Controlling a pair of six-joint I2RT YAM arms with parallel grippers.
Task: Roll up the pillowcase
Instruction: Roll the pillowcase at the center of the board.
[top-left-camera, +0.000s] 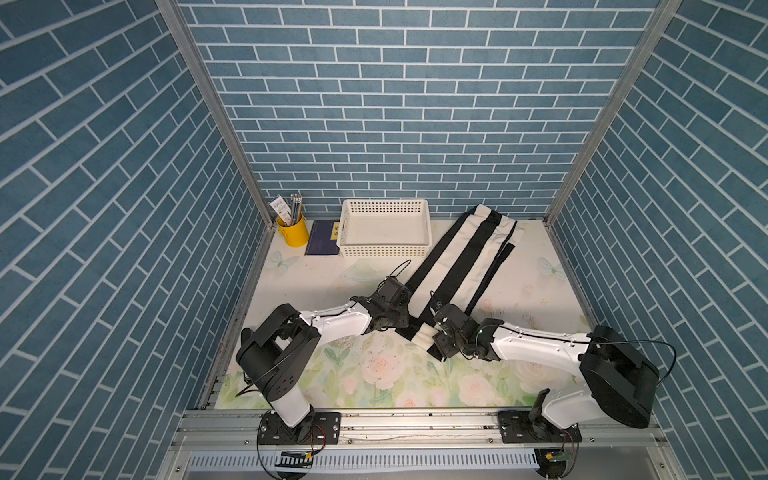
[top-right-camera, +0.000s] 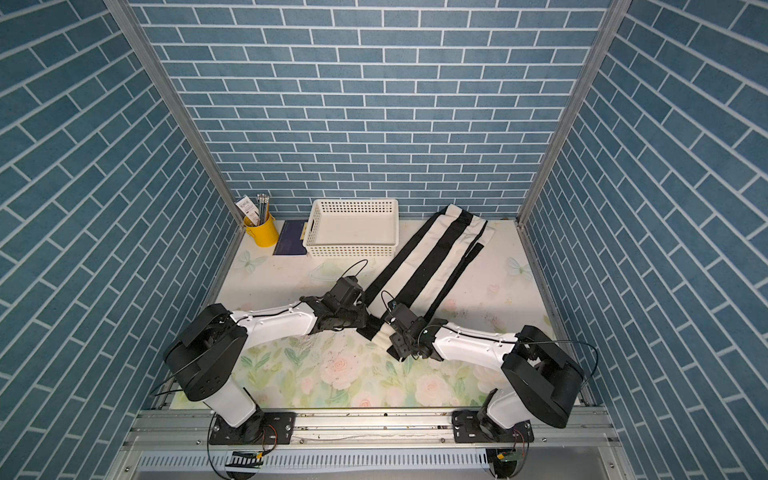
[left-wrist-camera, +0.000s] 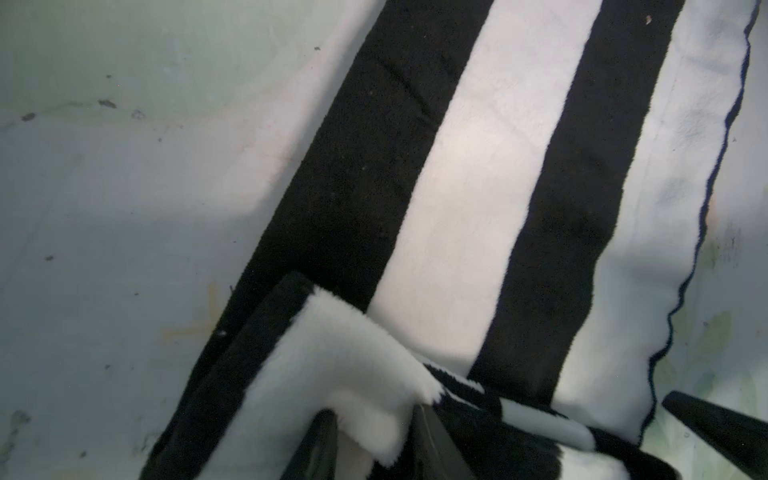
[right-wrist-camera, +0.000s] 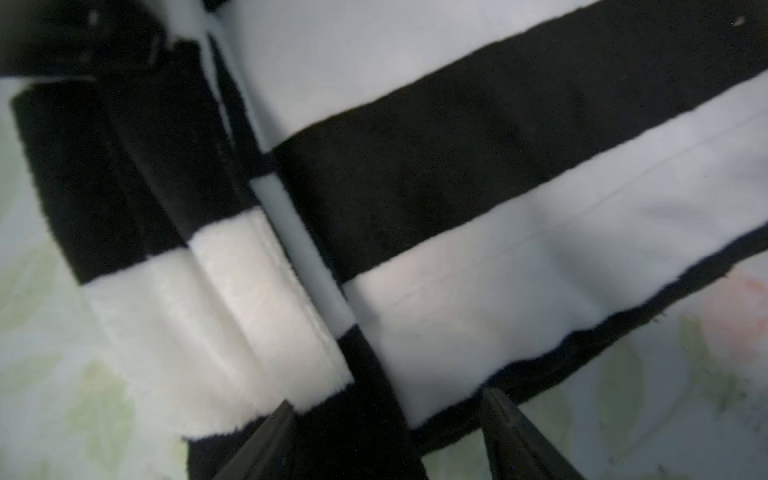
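In both top views the pillowcase is seen laid out as a long folded strip. It runs slantwise from the far right corner of the table toward the near middle, just to the right of the white basket. Only its near end is turned over into a short, thick roll, and both arms are placed there: the left claw at the roll's left end, the right claw at its right end. In the left wrist view the left claw is shown part open, with a cream fold of the roll between its fingers, with the flat stripes stretching away beyond. In the right wrist view the right claw is shown spread wide, its fingers set astride the roll's end and the strip's edge without closing on them. The job is judged to be at an early stage: a first turn or two is made, while most of the strip is left to be rolled toward the far right.
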